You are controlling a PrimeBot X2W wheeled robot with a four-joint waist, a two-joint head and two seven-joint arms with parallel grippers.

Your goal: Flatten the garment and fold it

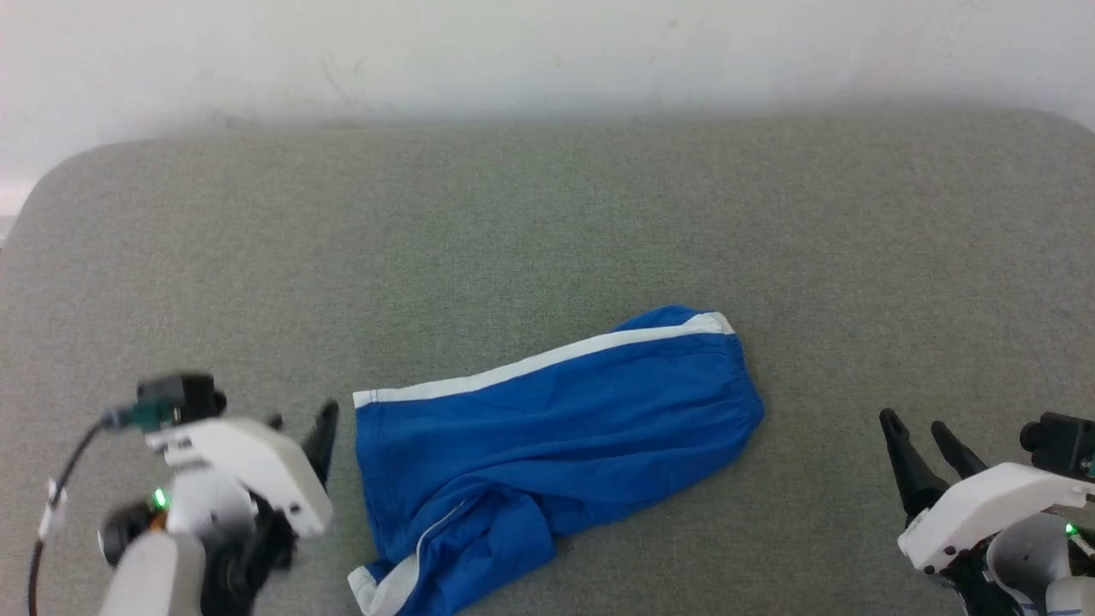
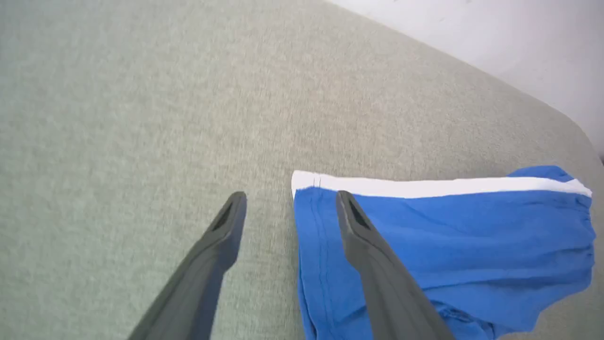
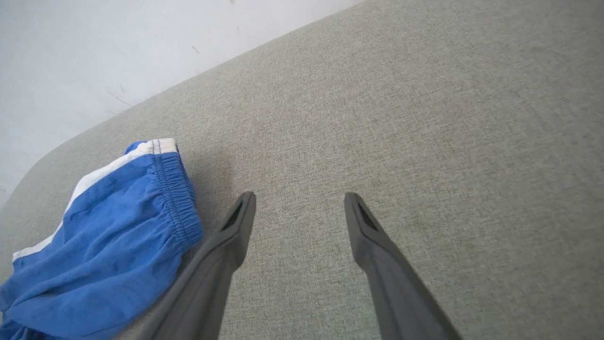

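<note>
Head view, surface: We see a counter (image 1: pixel 547 222) covered in grey-green cloth with rounded far corners, and a pale wall (image 1: pixel 547 51) behind it.
Head view, garment: The blue shorts, our garment (image 1: pixel 556 419), lie near the middle of the counter. The gathered waistband is toward the right and a white stripe runs along the far edge. The near leg is bunched and folded under at the lower left.
Head view, left end effector: The left end effector (image 1: pixel 301 417) sits at the lower left, just beside the garment's left hem edge.
Head view, right end effector: The right end effector (image 1: pixel 914 423) sits at the lower right, fingers spread, well apart from the waistband.
Left wrist view, state: The left end effector (image 2: pixel 290 196) is released, its fingers wide apart and grasping nothing.
Left wrist view, garment: The hem edge of the garment (image 2: pixel 448 231) runs between the two fingers. One finger crosses the blue cloth and the other is over bare counter (image 2: pixel 141 118). We cannot tell whether the finger touches the cloth.
Right wrist view, state: The right end effector (image 3: pixel 299 195) is released, with both fingers over bare counter (image 3: pixel 424 118).
Right wrist view, garment: The garment (image 3: pixel 113 226) lies at this view's lower left, its waistband near one finger.
</note>
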